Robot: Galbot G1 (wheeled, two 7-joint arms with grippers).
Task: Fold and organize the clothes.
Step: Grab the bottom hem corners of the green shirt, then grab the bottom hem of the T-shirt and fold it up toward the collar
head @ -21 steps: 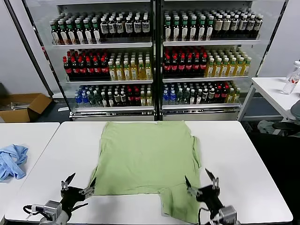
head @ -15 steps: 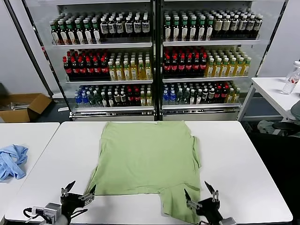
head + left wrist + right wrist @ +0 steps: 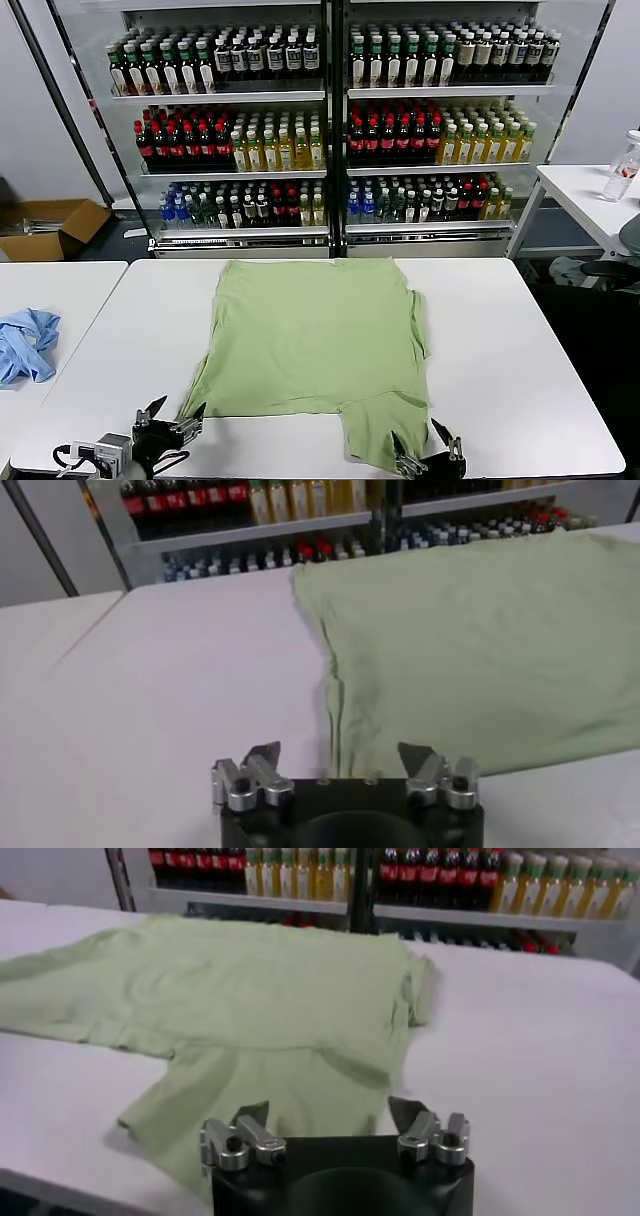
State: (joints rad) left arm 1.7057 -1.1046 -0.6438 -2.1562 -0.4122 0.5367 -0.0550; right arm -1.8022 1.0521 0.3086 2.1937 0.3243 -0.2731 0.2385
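Shirt: the light green shirt (image 3: 315, 355) lies flat on the white counter (image 3: 520, 370), spread out back-side up, no print or buttons showing; one flap of it trails toward the near edge on the robot's right.
Left hand: the left hand (image 3: 170, 425) sits low at the near edge of the counter, at the shirt's near left corner, not touching it; its two fingers (image 3: 262, 765) are spread apart with the corner between them.
Right hand: the right hand (image 3: 428, 452) is at the very near edge, astride the right edge of the trailing flap; fingers (image 3: 412, 1118) spread, holding nothing.
Side counter: a second white counter (image 3: 60, 290) stands to the left, with a crumpled light blue garment (image 3: 25, 342) on it.
Behind: glass-front coolers (image 3: 330, 130) full of bottled drinks stand past the far edge of the counter.
Floor: an open cardboard box (image 3: 45, 228) sits at the far left.
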